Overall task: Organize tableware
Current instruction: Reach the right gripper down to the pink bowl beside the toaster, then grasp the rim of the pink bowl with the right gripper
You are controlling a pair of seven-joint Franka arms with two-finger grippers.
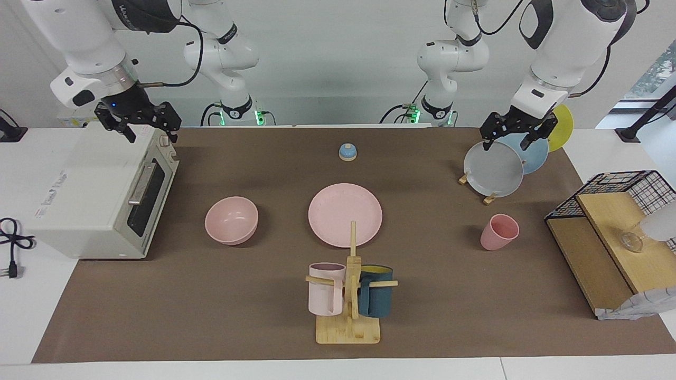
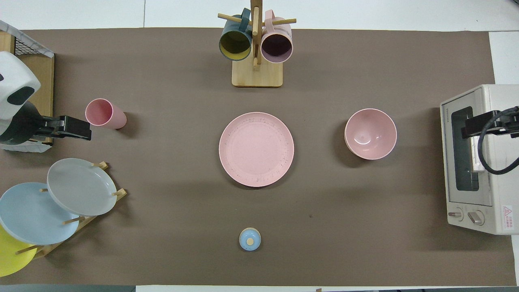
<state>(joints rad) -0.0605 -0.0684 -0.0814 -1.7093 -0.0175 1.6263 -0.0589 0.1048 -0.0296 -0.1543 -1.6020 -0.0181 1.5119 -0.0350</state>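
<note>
I see a white table (image 1: pixel 31 322) almost wholly covered by a brown mat (image 1: pixel 211 306). At the robots' edge of that mat a plain pale wall (image 1: pixel 338 63) rises. Past the mat's corner at the left arm's end, a window (image 1: pixel 655 68) shows greenery. Light falls evenly over the mat, leaving soft shadows.

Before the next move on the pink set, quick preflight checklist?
1. Pink plate flat, nothing on it: ok.
2. Pink bowl upright, empty, apart from the plate: ok.
3. Pink cup upright, apart from the plate rack: ok.
4. Left claw holds nothing, over the mat near the pink cup: ok.
5. Right claw holds nothing, over the toaster oven: ok.
6. Finger opening on both: full.
</note>
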